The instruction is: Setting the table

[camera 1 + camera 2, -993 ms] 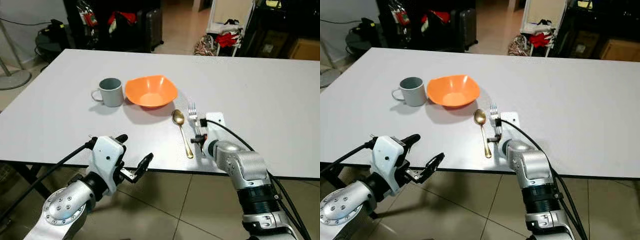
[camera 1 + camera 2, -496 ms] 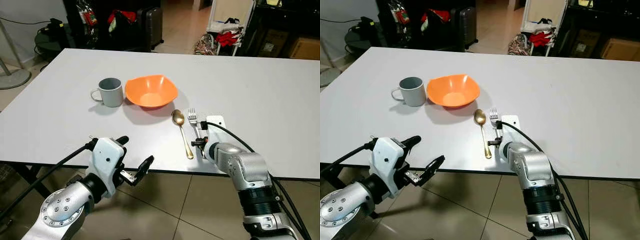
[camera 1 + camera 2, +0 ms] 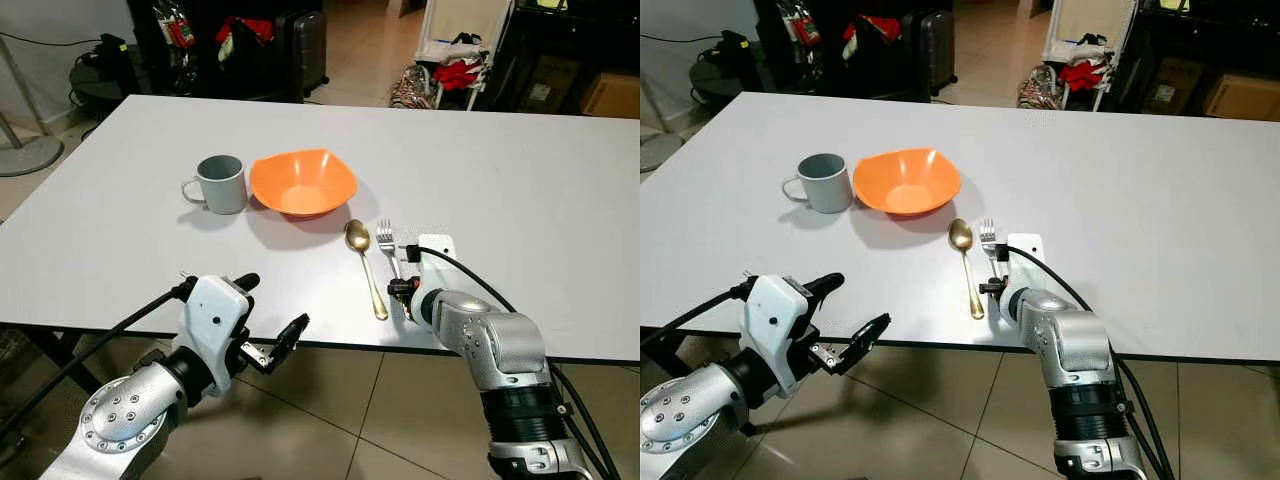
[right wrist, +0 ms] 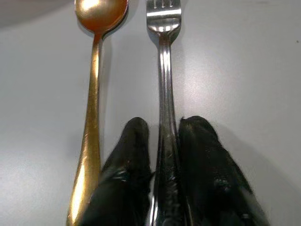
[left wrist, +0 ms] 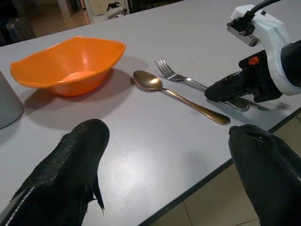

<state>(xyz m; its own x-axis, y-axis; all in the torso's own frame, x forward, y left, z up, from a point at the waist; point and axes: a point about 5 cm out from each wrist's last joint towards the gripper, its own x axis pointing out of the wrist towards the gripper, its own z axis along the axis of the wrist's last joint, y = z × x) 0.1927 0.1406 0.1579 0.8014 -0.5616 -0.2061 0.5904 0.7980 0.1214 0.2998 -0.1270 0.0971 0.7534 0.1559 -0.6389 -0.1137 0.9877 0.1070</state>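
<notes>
My right gripper [image 4: 162,155] clamped on fork [image 4: 163,70] handle; fork flat on table [image 3: 520,180], just right of gold spoon [image 3: 364,262], near orange bowl [image 3: 302,182]. My left gripper [image 3: 270,315] spread apart, off near table edge.

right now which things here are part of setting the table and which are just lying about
Job in hand:
- fork, clamped in the right tool
- gold spoon
- orange bowl
- grey mug

Lying about:
- suitcase and red clutter on the floor beyond the table
</notes>
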